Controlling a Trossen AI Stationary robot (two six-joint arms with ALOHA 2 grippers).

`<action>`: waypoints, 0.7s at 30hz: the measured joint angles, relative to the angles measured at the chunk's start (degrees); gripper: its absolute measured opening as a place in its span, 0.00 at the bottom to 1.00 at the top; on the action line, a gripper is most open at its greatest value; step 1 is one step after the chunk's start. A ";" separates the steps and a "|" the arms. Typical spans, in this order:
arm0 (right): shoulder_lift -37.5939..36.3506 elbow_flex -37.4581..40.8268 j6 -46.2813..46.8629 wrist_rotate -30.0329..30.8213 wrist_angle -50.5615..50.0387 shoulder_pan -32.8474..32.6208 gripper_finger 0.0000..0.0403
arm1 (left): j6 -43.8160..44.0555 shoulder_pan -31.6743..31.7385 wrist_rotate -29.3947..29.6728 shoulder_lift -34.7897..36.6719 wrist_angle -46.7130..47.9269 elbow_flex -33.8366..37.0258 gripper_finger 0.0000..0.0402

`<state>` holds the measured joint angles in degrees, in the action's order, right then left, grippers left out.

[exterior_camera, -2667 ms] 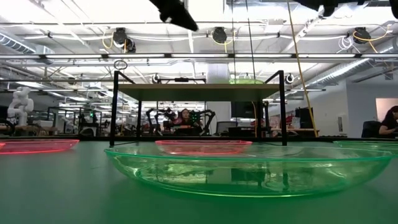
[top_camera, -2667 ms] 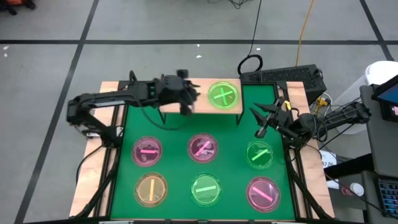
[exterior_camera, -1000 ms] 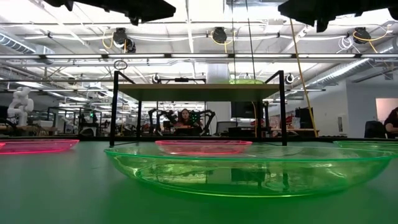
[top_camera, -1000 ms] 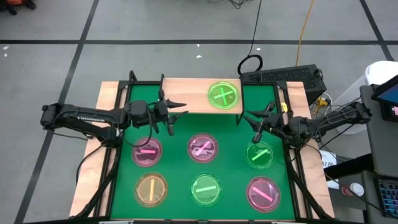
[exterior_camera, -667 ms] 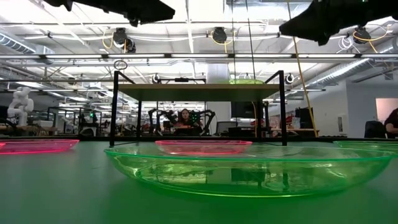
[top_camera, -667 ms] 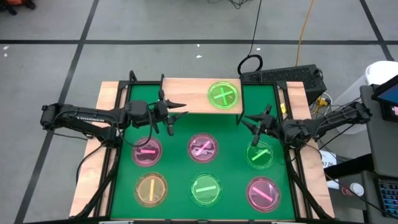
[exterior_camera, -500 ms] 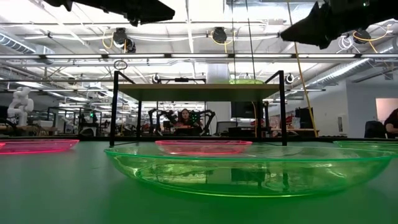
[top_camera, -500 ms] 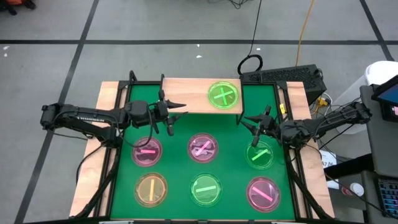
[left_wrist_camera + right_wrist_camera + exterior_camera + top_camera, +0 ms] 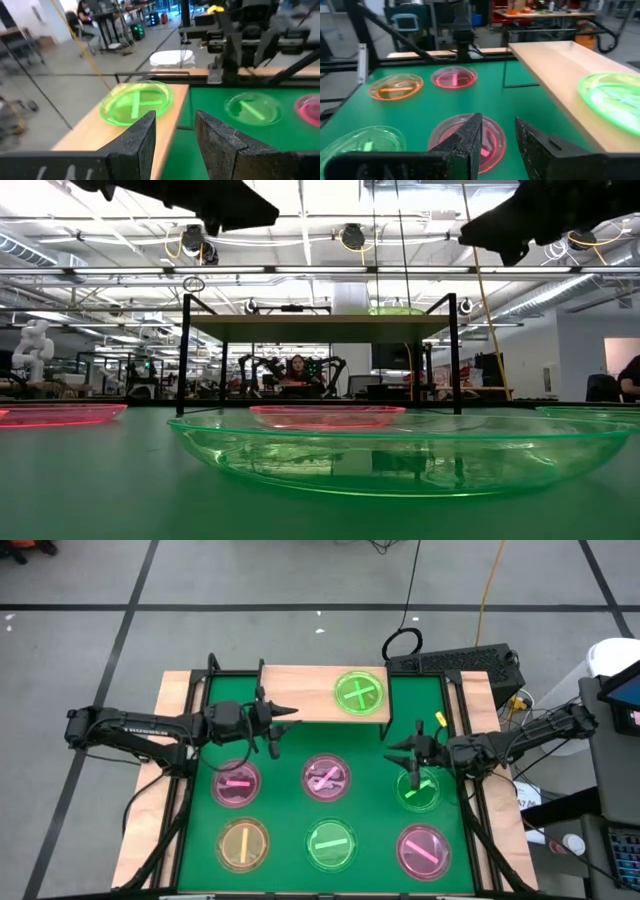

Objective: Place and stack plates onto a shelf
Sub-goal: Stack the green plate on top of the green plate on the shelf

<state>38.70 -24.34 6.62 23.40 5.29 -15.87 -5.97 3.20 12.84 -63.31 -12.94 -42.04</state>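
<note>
Right gripper hovers well above the far rim of the green plate on the right side of the counter, jaws parted narrowly and empty; in its wrist view a pink plate lies beyond the jaws. My read: the step is picking that green plate, which wants the jaws straddling the rim, one finger inside and one outside, since the dish is shallow and likely slippery. Lift level before heading to the shelf, where one green cross-marked plate already sits on the side nearer these jaws; stack centred on it. Left gripper waits at the shelf's front edge, jaws narrowly parted, empty.
</note>
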 joint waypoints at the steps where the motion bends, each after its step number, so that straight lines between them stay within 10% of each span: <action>1: 0.00 0.00 0.11 -0.87 -0.16 -0.01 0.25 | 0.92 -0.18 -0.70 0.00 -0.08 0.00 0.36; 21: 3.64 0.00 4.58 0.34 -3.77 0.93 0.25 | 3.14 -4.48 -1.83 -2.81 -2.72 0.00 0.36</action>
<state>42.33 -24.34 11.20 23.74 1.51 -14.95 -2.83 -1.28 11.01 -66.12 -15.66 -42.04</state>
